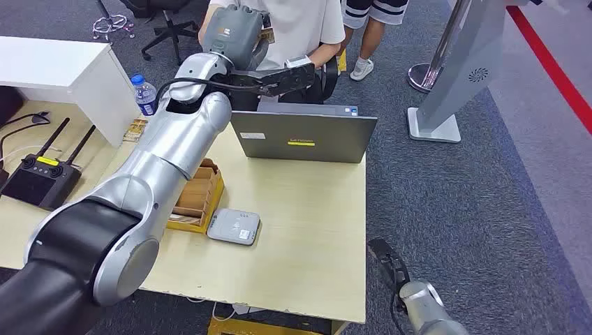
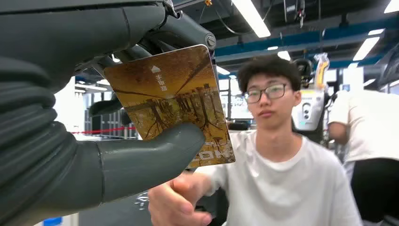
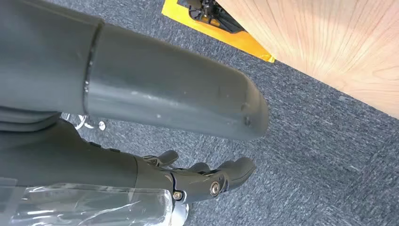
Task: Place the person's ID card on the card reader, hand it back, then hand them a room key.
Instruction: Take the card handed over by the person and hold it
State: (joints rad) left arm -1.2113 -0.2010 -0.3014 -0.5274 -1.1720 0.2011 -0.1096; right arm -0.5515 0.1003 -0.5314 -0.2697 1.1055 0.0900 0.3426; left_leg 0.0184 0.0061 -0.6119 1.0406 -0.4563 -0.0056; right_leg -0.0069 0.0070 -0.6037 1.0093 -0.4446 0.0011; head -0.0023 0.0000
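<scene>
My left arm reaches over the laptop (image 1: 304, 136) toward a seated person (image 1: 293, 28) in a white shirt. My left hand (image 1: 279, 78) pinches a gold card (image 2: 171, 101) with a tree picture between the thumb (image 2: 155, 153) and the darker fingers. The person's hand (image 2: 179, 202) comes up close under the card; I cannot tell whether it touches. The grey card reader (image 1: 234, 227) lies on the table (image 1: 314, 244) with nothing on it. Beside the table's right edge my right hand (image 1: 389, 264) hangs low over the carpet, its fingers (image 3: 221, 176) loosely apart and holding nothing.
A wooden card box (image 1: 197, 199) stands left of the reader. A water bottle (image 1: 144, 94), a black remote (image 1: 42, 178) and a white cabinet (image 1: 56, 70) are at the left. A second person (image 1: 366, 35) is behind the table, and a grey floor stand (image 1: 454, 77) is to the right of it.
</scene>
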